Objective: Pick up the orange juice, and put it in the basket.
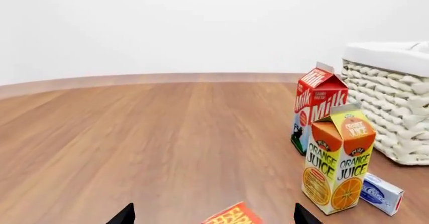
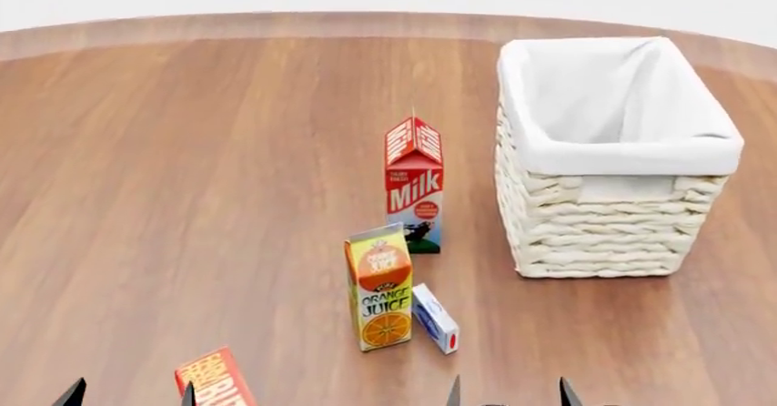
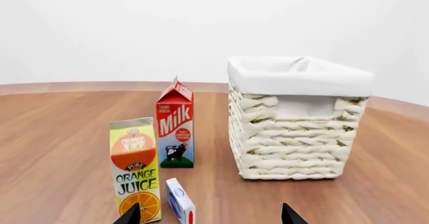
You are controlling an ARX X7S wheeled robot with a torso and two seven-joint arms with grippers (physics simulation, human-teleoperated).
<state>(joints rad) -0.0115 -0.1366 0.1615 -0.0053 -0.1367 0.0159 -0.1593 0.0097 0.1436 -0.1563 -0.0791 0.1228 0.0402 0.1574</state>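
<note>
Standing untouched on the worktop (image 2: 182, 169), the orange juice (image 2: 380, 287) was not yet grasped; both tools were spread, the basket (image 2: 607, 156) unfilled.

Left gripper (image 2: 127, 393) and right gripper (image 2: 508, 391) sat low at the head view's near edge, fingertips spread apart, holding nothing.

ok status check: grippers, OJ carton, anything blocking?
Both grippers open, empty, short of the items. Orange juice upright on the table, untouched. Small white-and-blue box right beside it, milk carton behind; basket open-topped, nothing inside.
</note>
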